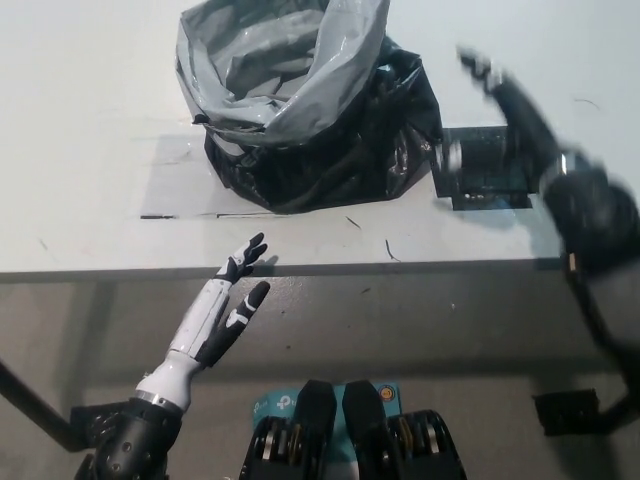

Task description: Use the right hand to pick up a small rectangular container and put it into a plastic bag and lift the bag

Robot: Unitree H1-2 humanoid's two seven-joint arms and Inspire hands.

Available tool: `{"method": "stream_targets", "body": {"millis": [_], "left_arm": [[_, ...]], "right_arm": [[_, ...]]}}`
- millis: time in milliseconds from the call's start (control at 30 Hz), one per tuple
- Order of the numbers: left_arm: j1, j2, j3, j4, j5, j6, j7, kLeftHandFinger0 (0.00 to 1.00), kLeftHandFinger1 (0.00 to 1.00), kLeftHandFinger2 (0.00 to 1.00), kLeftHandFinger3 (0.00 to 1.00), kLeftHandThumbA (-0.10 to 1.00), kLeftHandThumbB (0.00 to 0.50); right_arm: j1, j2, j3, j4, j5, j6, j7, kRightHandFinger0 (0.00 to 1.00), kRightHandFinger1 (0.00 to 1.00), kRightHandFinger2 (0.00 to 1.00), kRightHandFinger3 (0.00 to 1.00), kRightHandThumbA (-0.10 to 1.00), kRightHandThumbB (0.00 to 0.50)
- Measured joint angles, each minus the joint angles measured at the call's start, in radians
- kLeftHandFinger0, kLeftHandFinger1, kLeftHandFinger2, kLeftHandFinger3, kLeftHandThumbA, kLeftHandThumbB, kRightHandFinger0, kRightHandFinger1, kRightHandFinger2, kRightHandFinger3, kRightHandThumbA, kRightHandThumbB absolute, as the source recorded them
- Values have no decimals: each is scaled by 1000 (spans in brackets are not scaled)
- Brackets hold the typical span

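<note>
A plastic bag (330,150), black outside and grey inside, stands open-mouthed on the white table (90,120). To its right lies a flat patch of black tape. My black right hand (510,110) hovers over the tape's top edge, blurred by motion, open, with its fingers spread toward the bag and nothing held. My white left hand (222,312) rests open below the table's front edge, at the lower left.
The table's front edge (320,268) runs across the middle of the picture, with grey floor below it. Faint tape outlines (165,190) mark the tabletop left of the bag. A table foot (565,408) shows at the lower right.
</note>
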Motion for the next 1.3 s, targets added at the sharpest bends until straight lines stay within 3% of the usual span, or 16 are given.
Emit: {"method": "stream_targets", "body": {"millis": [33,67,100,167,267,333,367,400,467,567,633,767,867,967,1033,1300], "left_arm": [[0,0,0,3,0,0,0,1000,1000,1000,1000,965,183],[0,0,0,3,0,0,0,1000,1000,1000,1000,948,174],[0,0,1,6,0,0,0,1000,1000,1000,1000,937,183],[-1,0,1,7,0,0,0,1000,1000,1000,1000,921,183],[-2,0,3,11,0,1,0,1000,1000,1000,1000,926,189],[-6,0,6,15,0,1,0,1000,1000,1000,1000,930,190],[-10,0,7,17,-1,1,0,1000,1000,1000,1000,927,180],[-15,1,9,19,-1,1,0,1000,1000,1000,1000,925,179],[-26,1,12,21,-1,1,0,1000,1000,1000,1000,913,179],[-48,1,17,23,-1,1,0,1000,1000,1000,1000,911,180],[-59,1,18,24,-1,1,0,1000,1000,1000,1000,900,163],[-68,1,19,23,-1,1,0,1000,1000,1000,1000,869,163],[-64,1,19,23,-1,1,0,1000,1000,1000,1000,869,169],[-50,1,20,13,-2,1,0,1000,1000,1000,1000,860,159],[-27,1,21,-5,-2,1,0,1000,1000,1000,1000,852,170],[81,8,25,-67,-5,0,0,1000,1000,1000,1000,813,178]], "right_arm": [[50,9,-2,-37,-1,-1,-1,1000,1000,1000,1000,1000,418],[50,9,-2,-37,-1,-1,-1,1000,1000,1000,1000,1000,497],[124,26,-2,-85,-3,-4,-3,1000,1000,1000,1000,1000,499],[157,36,-2,-115,-4,-6,-5,1000,1000,1000,1000,1000,434],[268,74,-2,-217,-7,-21,-11,1000,1000,1000,1000,1000,408],[344,101,-2,-296,-14,-50,-17,1000,1000,1000,1000,1000,357],[362,105,-2,-318,-17,-58,-20,1000,1000,1000,1000,1000,276],[388,111,-3,-351,-21,-73,-25,1000,1000,1000,1000,1000,258],[421,116,-4,-391,-26,-95,-31,1000,1000,1000,1000,1000,289],[480,115,-9,-450,-44,-143,-47,1000,1000,1000,1000,1000,267],[501,113,-13,-463,-51,-172,-57,1000,1000,1000,1000,1000,328],[538,111,-23,-461,-71,-225,-83,1000,1000,1000,1000,1000,315],[571,111,-36,-453,-82,-270,-100,1000,1000,1000,1000,961,260],[599,111,-51,-433,-80,-309,-108,1000,1000,1000,1000,930,156],[623,110,-67,-414,-76,-338,-111,1000,1000,1000,1000,934,214],[693,115,-121,-336,-31,-467,-116,1000,1000,1000,1000,898,202]]}}
